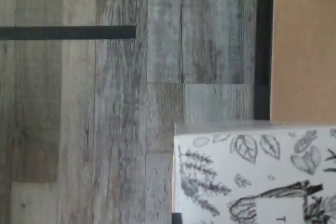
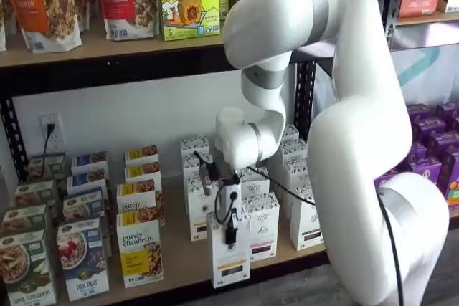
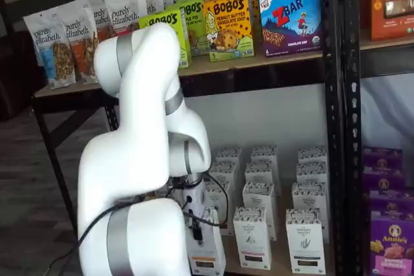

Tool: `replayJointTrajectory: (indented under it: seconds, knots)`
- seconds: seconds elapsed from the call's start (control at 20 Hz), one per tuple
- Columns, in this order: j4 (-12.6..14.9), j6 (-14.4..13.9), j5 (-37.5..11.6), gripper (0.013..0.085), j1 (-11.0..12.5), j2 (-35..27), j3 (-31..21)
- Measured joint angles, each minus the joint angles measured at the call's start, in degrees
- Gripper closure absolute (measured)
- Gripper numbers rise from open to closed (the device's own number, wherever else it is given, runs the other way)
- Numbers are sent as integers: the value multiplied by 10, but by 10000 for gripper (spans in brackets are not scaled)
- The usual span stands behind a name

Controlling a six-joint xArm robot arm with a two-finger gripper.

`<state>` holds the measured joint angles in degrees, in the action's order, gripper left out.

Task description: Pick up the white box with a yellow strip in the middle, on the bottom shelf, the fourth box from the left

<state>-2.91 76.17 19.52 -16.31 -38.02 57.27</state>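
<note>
The white box (image 2: 231, 259) hangs in my gripper (image 2: 231, 238), clamped shut on its top, just in front of the bottom shelf (image 2: 183, 263). Only my wrist view shows its leaf-sketched top (image 1: 254, 177) over grey floor (image 1: 105, 119). Matching boxes (image 2: 264, 227) stand behind.

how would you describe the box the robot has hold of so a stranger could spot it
Look at the bottom shelf, right of the purely elizabeth boxes. The white box hangs just out past the front rail, gripper shut on its top; its lookalike neighbours sit farther back, untouched.
</note>
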Motion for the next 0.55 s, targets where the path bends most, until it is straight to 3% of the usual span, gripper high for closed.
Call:
replayJointTrajectory:
  seconds: [0.3, 0.55]
  knots:
    - [20, -16, 2, 490, 3, 38, -36]
    - [9, -5, 3, 490, 4, 65, -60]
